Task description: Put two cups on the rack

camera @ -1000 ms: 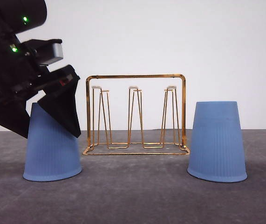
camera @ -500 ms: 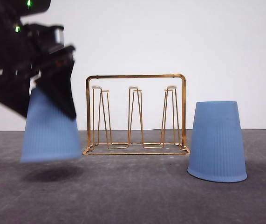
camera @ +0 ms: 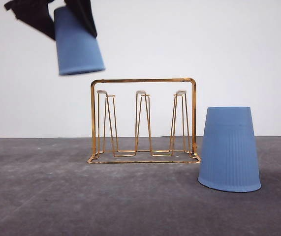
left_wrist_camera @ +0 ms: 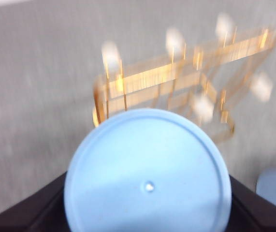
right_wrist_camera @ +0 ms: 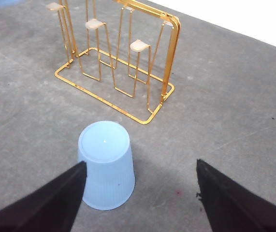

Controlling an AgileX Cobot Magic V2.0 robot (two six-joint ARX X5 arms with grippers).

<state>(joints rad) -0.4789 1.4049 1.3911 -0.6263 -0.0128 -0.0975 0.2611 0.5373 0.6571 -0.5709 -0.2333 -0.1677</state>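
Fingers (camera: pixel 51 14) of left arm grip cup (camera: pixel 77 46) (seemingly above rack (camera: pixel 144 120)); right fingers (right_wrist_camera: pixel 140 193) spread.

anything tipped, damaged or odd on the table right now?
Nothing stands out. The rack stands upright with no prong bent that I can see. One cup rests upside down beside it, intact. The left gripper holds the other cup above the rack, slightly tilted.

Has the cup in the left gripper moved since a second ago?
Yes. The left gripper has lifted its cup off the table, from beside the rack to above the rack's top bar, slightly rightward.
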